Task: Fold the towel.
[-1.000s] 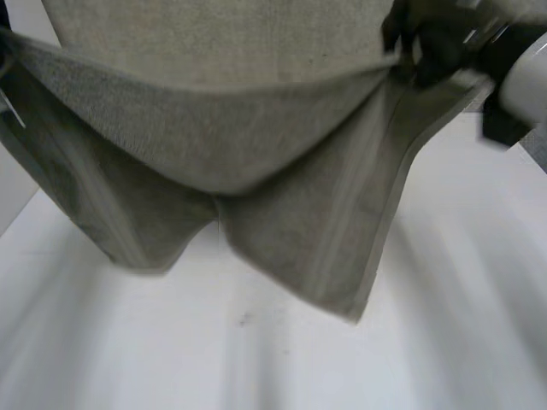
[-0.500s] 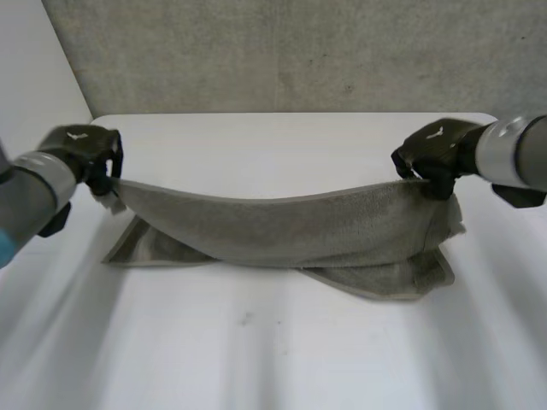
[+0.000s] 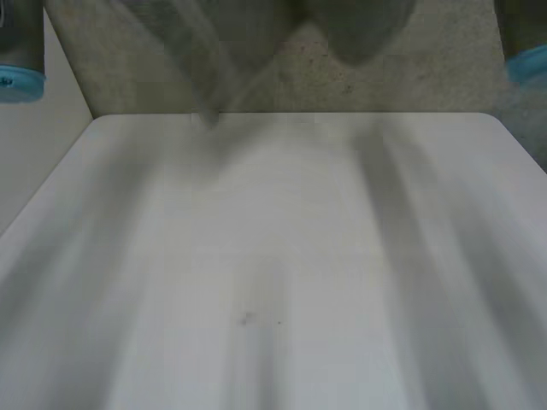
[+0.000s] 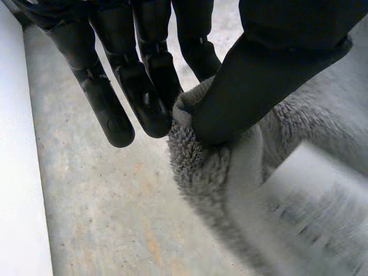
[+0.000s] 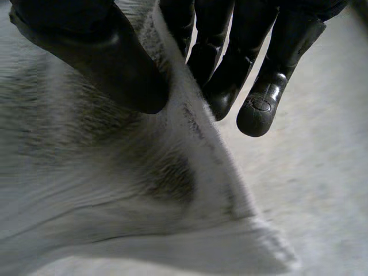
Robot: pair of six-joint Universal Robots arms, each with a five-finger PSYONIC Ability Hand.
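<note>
Both arms had gone up since half a second before. The towel (image 3: 359,26), which then sagged between the hands onto the table (image 3: 273,273), was lifted clear of it, a blurred grey mass at 12 o'clock in the head view. I saw the left arm (image 3: 17,79) at 10 o'clock and the right arm (image 3: 528,61) at 2 o'clock. In its wrist view the left hand (image 4: 264,80) pinched a bunched bit of towel between thumb and fingers. The right hand (image 5: 109,57) grasped a towel edge the same way.
</note>
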